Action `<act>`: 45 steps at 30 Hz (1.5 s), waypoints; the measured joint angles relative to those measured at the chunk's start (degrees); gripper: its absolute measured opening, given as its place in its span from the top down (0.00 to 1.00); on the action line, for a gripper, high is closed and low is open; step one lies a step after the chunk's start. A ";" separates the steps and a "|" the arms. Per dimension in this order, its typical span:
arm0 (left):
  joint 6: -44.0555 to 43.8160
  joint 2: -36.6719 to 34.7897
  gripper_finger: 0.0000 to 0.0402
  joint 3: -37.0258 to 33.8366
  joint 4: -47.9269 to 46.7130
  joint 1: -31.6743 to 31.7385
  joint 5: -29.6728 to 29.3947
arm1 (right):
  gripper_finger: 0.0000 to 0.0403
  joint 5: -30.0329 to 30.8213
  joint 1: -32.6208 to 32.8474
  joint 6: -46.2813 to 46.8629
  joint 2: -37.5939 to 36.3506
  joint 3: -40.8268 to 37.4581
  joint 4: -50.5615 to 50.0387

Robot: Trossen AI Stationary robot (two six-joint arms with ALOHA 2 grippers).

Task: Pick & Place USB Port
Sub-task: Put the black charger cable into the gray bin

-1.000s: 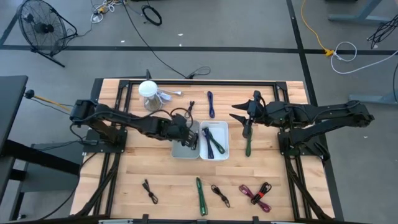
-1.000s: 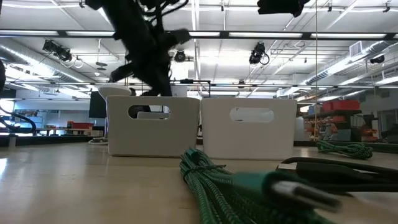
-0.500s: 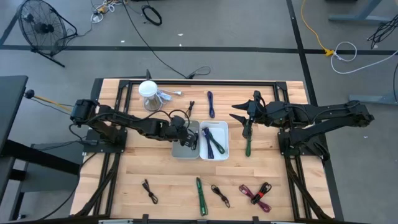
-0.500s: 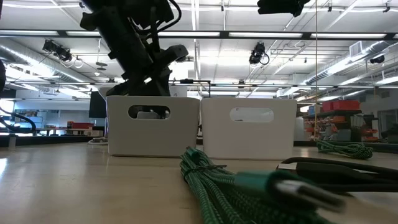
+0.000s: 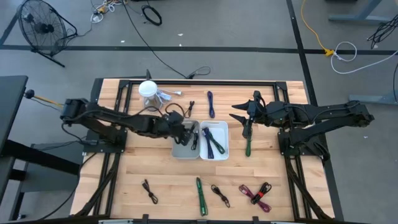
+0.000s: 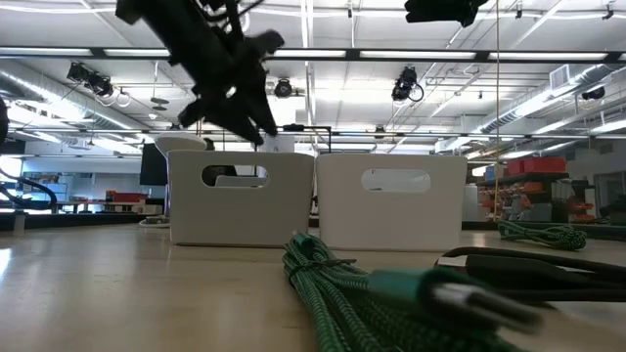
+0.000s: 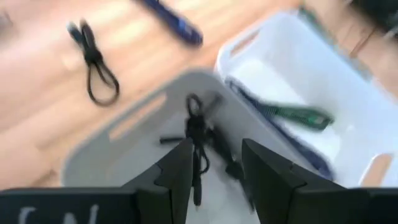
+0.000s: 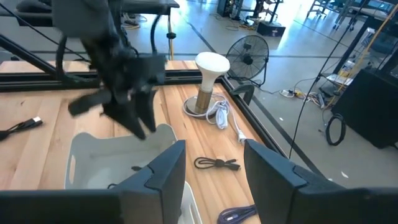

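At the near edge of the table (image 5: 155,168) lie a green cable (image 5: 199,195), two small black cables (image 5: 149,190) and a bundled red and black cable (image 5: 256,193). In the low view the green cable fills the foreground, in front of two white-looking bins.

At mid-table the grey bin (image 5: 185,148) and the white bin (image 5: 215,140) stand side by side, touching. The white bin holds a blue cable (image 5: 210,142) and a green-tipped cable (image 7: 292,114). The grey bin holds two black cables, lying loose on its floor.

The left gripper (image 5: 188,133) hangs above the grey bin. Its fingers (image 7: 176,174) are released, spread apart, with nothing between them; a black USB cable lies below the gap, apparently just released, though the wrist view is blurred.

The right gripper (image 5: 239,111) waits above the table to the right of the white bin, fingers (image 8: 157,177) spread and empty. A second green cable (image 5: 248,144) lies on the table beneath that arm.

Toward the far edge lie a looped black cable (image 5: 191,106), a dark blue cable (image 5: 211,103) and a white lamp-like object (image 5: 148,90) with a white cord.
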 joint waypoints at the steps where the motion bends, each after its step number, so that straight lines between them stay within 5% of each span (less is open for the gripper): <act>1: 0.49 -1.53 0.65 0.00 -0.80 0.00 -0.51 | 0.59 0.01 0.00 0.01 0.00 0.00 0.00; 7: 2.27 -7.83 0.66 0.02 -5.98 -2.34 2.07 | 0.59 0.02 0.00 0.90 0.00 0.00 -0.21; 15: 4.82 -10.31 0.66 0.02 -10.74 -14.35 12.32 | 0.59 1.53 -0.02 1.33 0.00 0.00 -0.17; 29: -5.46 -3.51 0.66 0.02 -9.57 -33.86 21.05 | 0.59 2.14 -0.01 7.99 0.00 0.00 -2.16; 39: -4.37 3.01 0.66 0.02 -10.45 -40.81 28.18 | 0.59 2.15 0.00 13.51 0.02 0.00 -2.34; 45: 3.44 4.93 0.66 0.02 -12.75 -43.20 27.97 | 0.59 2.48 -0.02 14.01 0.02 0.00 0.86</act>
